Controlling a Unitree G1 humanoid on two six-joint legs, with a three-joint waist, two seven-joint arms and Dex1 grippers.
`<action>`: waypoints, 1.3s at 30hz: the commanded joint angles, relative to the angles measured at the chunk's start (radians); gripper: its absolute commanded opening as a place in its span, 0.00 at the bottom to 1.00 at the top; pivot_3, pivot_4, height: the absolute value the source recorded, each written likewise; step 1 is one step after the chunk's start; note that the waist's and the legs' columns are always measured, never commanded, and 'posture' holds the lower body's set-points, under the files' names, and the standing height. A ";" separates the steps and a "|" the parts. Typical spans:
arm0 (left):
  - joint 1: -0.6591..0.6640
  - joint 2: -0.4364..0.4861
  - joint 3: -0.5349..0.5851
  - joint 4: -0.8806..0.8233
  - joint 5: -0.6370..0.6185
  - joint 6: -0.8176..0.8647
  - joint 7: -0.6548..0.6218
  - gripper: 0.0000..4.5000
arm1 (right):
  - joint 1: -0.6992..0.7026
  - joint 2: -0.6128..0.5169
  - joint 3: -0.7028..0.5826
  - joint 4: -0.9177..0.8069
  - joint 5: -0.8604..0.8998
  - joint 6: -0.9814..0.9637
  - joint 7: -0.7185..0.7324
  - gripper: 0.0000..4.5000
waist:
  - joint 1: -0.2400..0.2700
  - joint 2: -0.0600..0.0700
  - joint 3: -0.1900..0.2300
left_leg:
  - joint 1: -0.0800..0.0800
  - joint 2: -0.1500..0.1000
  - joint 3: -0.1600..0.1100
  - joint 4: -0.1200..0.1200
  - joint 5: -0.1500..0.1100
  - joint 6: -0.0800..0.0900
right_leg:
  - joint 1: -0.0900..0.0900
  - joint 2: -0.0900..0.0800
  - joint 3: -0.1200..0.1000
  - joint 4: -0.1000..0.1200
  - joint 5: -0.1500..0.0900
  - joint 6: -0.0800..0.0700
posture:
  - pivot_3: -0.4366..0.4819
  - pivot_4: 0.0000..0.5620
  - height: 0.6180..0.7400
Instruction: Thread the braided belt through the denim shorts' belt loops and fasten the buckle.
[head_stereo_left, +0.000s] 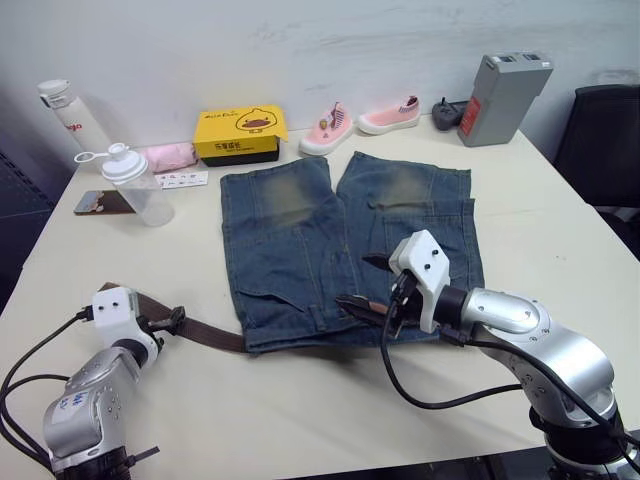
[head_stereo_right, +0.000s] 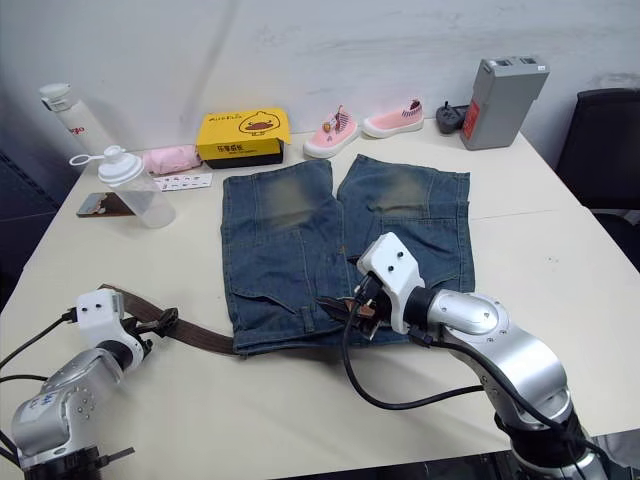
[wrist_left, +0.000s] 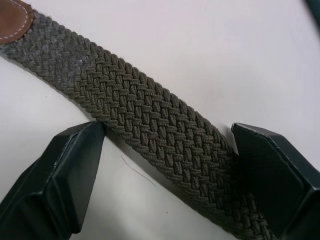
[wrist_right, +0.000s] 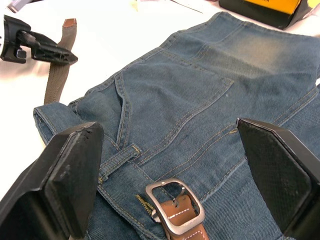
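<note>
Belt laid across the surface, running from the left tool under the waistband of the shorts to the buckle. Buckle flat on the denim near the waistband, just beside a belt loop, seen plainly from the right wrist. Left tool spread wide, straddling the braid in the left wrist view. Right tool held wide apart over the buckle, gripping nothing.
</note>
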 joint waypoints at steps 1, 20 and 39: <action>0.050 -0.043 0.080 -0.044 -0.109 0.026 -0.025 0.99 | -0.002 -0.004 -0.001 -0.036 0.007 -0.003 -0.003 1.00 | -0.001 -0.004 0.001 | 0.000 0.000 0.000 0.000 0.000 0.000 | -0.001 0.000 0.000 -0.001 0.000 0.000 | 0.48 0.27 1.00; 0.119 0.016 0.040 -0.152 -0.257 0.155 0.049 0.99 | -0.015 0.012 0.025 -0.011 -0.001 -0.032 0.004 1.00 | 0.009 -0.007 0.002 | -0.003 0.007 -0.002 0.005 -0.007 0.000 | -0.004 0.008 -0.001 -0.006 -0.001 -0.005 | 0.48 0.27 1.00; -0.035 0.135 -0.285 -0.013 0.005 0.345 0.186 0.83 | -0.003 0.010 -0.006 -0.046 0.011 -0.013 -0.033 1.00 | 0.017 0.001 0.001 | -0.002 0.007 -0.002 0.007 -0.006 -0.003 | -0.003 0.008 0.000 -0.003 0.001 -0.005 | 0.48 0.27 1.00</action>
